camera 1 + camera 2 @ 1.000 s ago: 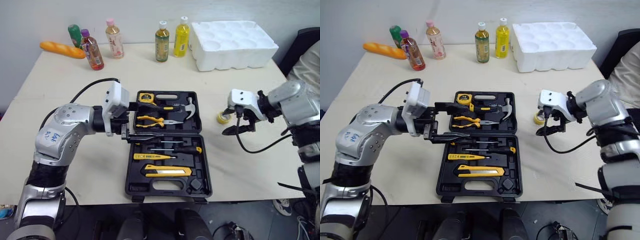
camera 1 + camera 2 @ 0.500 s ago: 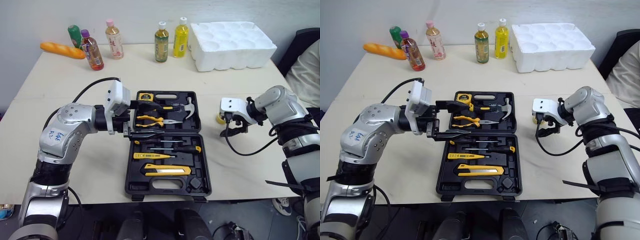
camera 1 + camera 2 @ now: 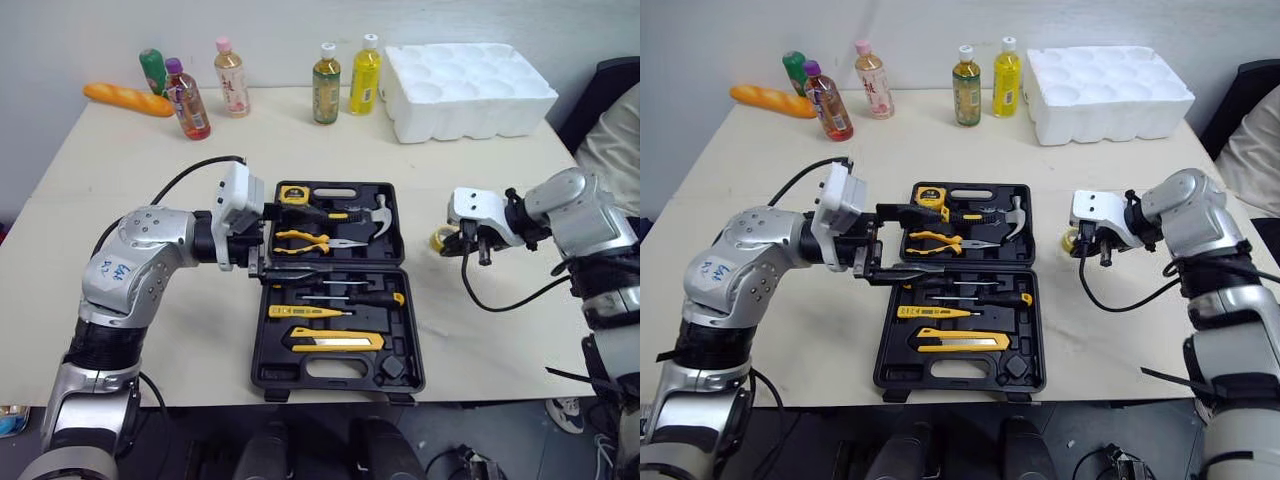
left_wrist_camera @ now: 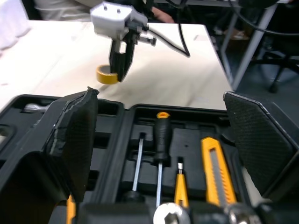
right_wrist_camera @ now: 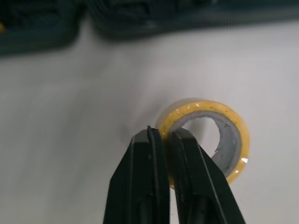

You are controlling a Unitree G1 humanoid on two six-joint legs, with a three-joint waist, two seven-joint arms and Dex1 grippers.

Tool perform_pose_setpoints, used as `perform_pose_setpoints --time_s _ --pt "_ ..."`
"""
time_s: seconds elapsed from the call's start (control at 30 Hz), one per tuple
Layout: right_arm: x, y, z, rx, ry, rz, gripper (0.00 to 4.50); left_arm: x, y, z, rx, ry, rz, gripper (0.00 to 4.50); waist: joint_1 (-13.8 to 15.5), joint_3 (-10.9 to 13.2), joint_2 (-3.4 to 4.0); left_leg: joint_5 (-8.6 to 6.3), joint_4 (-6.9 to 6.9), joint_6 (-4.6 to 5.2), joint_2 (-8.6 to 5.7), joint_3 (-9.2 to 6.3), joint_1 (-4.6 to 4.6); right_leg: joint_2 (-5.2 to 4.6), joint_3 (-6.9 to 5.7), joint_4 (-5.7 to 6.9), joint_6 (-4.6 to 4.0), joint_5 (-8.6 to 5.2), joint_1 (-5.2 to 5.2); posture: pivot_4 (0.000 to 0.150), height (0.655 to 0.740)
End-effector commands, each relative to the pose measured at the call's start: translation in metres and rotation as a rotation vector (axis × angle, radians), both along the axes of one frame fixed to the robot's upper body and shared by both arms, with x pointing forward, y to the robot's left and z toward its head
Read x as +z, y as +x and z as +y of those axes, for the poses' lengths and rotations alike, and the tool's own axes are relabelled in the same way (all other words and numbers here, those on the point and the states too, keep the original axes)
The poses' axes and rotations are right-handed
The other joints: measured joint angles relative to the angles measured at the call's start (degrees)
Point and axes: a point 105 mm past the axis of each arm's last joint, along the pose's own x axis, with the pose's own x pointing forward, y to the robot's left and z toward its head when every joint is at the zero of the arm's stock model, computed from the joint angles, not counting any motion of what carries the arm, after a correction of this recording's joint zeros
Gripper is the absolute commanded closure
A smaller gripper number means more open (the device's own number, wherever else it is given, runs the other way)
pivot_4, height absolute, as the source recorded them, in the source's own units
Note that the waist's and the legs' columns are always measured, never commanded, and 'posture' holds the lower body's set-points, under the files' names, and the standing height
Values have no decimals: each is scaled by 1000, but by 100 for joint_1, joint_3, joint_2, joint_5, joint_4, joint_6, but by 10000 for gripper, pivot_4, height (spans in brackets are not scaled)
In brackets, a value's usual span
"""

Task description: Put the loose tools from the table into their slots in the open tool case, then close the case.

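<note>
Right gripper [image 5: 163, 133] narrow, tips at wall of tape roll [image 5: 205, 107] — hold unconfirmed. Roll judged light, stiff, slick; pinch across the wall. Left gripper [image 4: 160, 95] wide over tool case [image 3: 270, 375].

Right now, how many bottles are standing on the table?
5, along the far edge: green bottle, purple-capped bottle, pink-capped bottle at left; amber bottle, yellow bottle beside the foam tray.

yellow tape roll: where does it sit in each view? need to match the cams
Left eye view: yellow tape roll on the table, right of the tool case.
Right eye view: same spot, right of the case.
Left wrist view: on the table beyond the case.
Right wrist view: at the fingertips.
Shared landmark: the right gripper, tips at the roll.
</note>
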Motion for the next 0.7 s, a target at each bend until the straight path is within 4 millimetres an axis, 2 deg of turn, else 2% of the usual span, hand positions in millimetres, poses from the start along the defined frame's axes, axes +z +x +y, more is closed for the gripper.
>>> perform_pose_setpoints --time_s 0.03,0.17,0.27,0.53,0.7 --pt "14 -43 30 134 80 12 44688 -4 -22 -4 -111 61 -5 0 10 0 0 0 -1 0 0 -1 0 0 0 -1 0 0 0 1500 7400" --pt "-14 -92 52 228 65 86 44688 -35 -35 1 -184 217 4 0 5 0 0 -2 -2 -3 0 -6 3 0 1 -2 0 0 5 1500 7400" --pt "-26 -114 64 252 79 110 44688 -45 -46 3 -238 260 27 0 -2 0 0 -3 -2 -2 0 -6 5 -1 3 -3 -1 -1 8 1500 7400" --pt "-47 -142 76 256 120 180 44688 -56 -56 -2 -289 292 31 0 11 1 -3 -6 -2 5 0 -8 17 -6 8 -7 -2 -1 20 1500 7400" --pt "-62 -150 67 249 81 205 44688 -54 -57 -5 -304 288 35 0 34 -1 -7 -8 -2 10 -1 -8 18 -6 8 -7 -2 -1 23 1500 7400"
